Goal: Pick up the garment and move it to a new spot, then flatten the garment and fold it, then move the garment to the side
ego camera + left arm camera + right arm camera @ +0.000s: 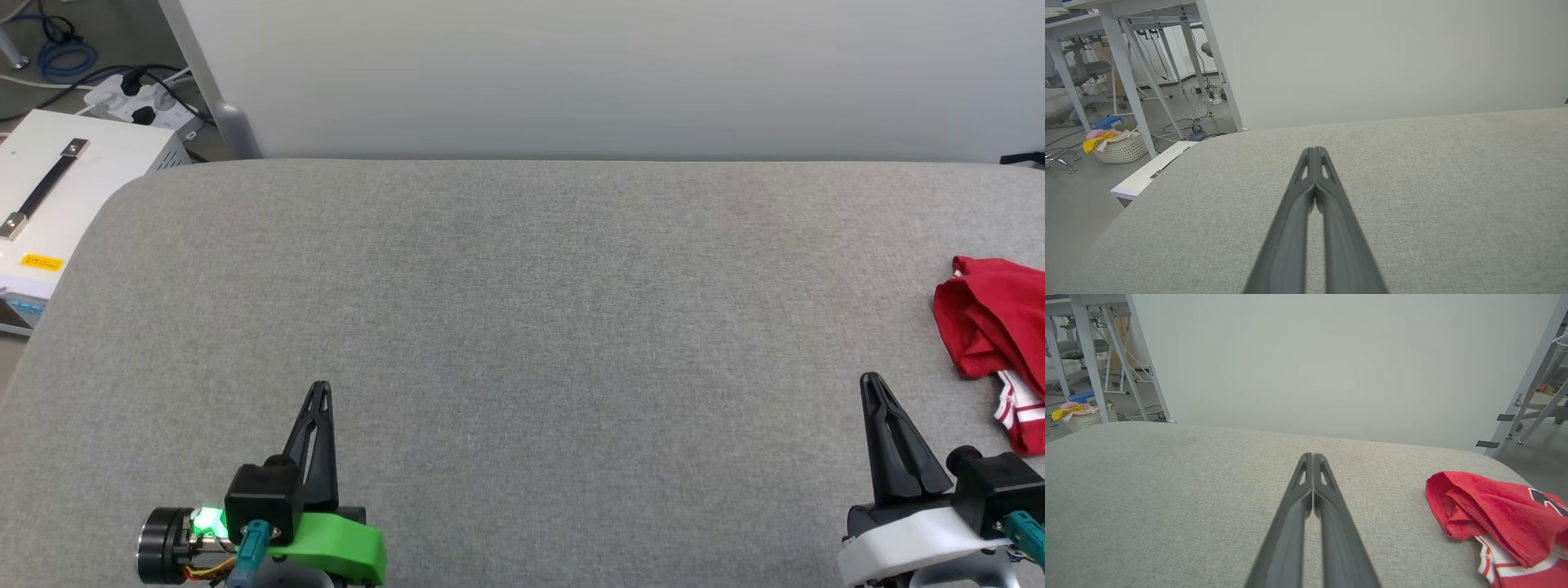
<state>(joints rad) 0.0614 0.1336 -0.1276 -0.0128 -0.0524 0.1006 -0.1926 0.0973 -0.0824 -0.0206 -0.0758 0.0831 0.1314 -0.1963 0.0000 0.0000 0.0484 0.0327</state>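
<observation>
Robotics lab in an open office room.
White-framed desks (pixel 1128 69) and a swivel chair (pixel 1090 71) stood over a grey floor (pixel 1069 196) strewn with cables (pixel 1184 122) and a power strip (pixel 135 100). A basket of clothes (pixel 1122 150) sat near a cloth-covered worktop (pixel 522 327) backed by a pale partition (pixel 571 73).

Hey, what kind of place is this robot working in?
Most likely a lab or office workroom: a grey fabric-covered table, white-framed desks with loose cables on the floor, and a laundry basket of clothes beside them.
</observation>
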